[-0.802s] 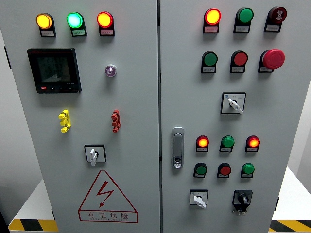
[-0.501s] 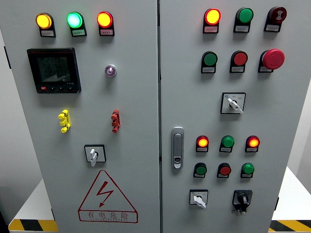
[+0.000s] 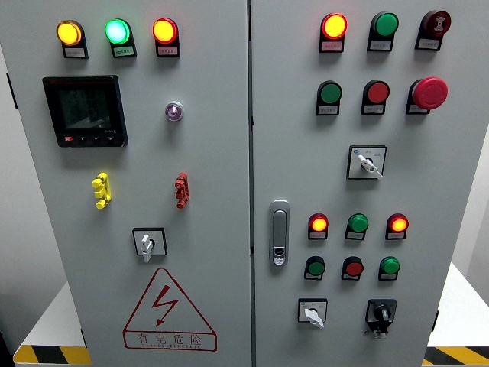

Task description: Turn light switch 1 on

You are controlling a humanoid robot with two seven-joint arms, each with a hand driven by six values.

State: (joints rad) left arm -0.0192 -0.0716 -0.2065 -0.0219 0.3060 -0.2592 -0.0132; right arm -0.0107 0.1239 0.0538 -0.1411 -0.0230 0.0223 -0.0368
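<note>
A grey electrical cabinet fills the head view, split into a left door [image 3: 206, 229] and a right door [image 3: 443, 191]. On the left door sit a yellow toggle switch [image 3: 101, 190] and a red toggle switch [image 3: 181, 190], with a white rotary selector [image 3: 147, 243] below them. I cannot tell which control is light switch 1. Neither of my hands shows in the picture.
Lit yellow [image 3: 69, 33], green [image 3: 117, 31] and red [image 3: 164, 30] lamps top the left door above a black meter [image 3: 84, 111]. The right door carries lamps, push buttons, a red emergency stop [image 3: 430, 92], selectors [image 3: 368, 163] and a door handle [image 3: 280, 233].
</note>
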